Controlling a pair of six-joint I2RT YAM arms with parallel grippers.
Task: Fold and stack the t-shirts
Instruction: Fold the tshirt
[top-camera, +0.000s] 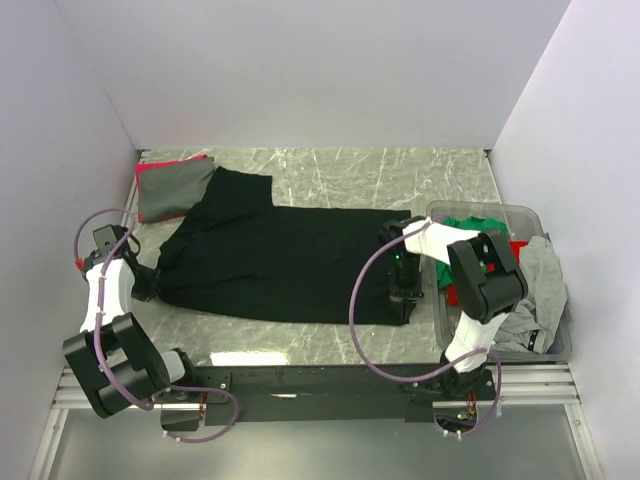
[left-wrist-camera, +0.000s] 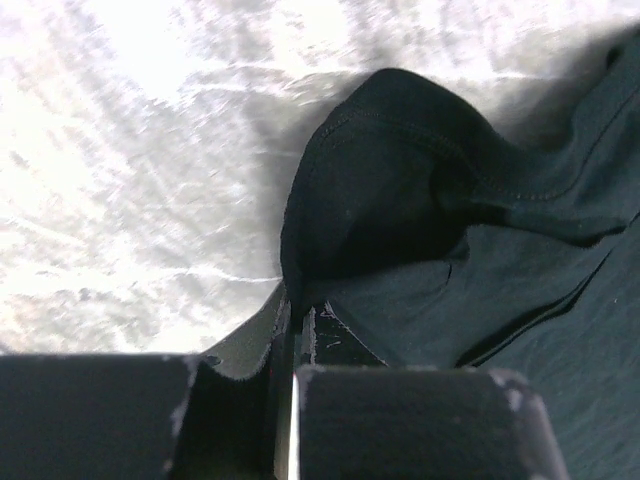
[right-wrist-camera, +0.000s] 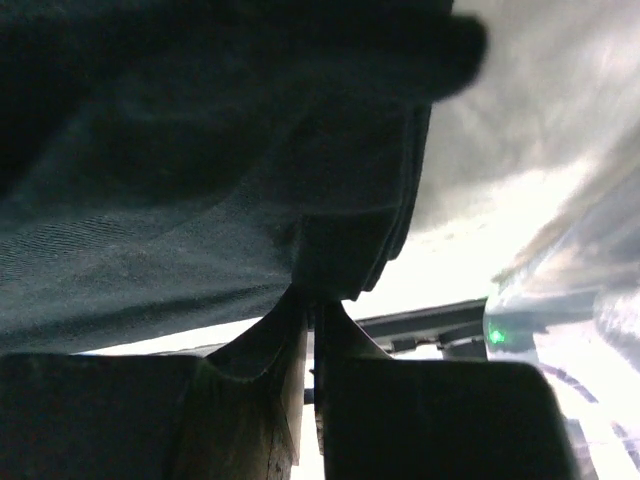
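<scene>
Starting with the counter (top-camera: 330, 165), you have smooth, marble-veined stone, slick enough for cloth to slide. The black t-shirt (top-camera: 280, 260) lies spread across its middle: soft matte knit, mostly flat, rumpled at the far left sleeve. On the right, the clear plastic bin (top-camera: 500, 210) holds a loose heap of green shirt (top-camera: 462, 224), red shirt (top-camera: 515, 247) and grey shirt (top-camera: 545, 280). At the far left corner a folded grey t-shirt (top-camera: 175, 188) rests on a folded red t-shirt (top-camera: 150, 170).

The left jaws are pinched narrow on the black t-shirt's near left edge, cloth bunched between them. The right jaws are nipped on the stitched hem at its near right corner.

By my judgement the black t-shirt is being pulled straight and is about to be let go. Lift both ends together, level and just clear of the stone, then draw the near edge a little nearer the front so the limp knit cannot sag or twist between your pinches.
</scene>
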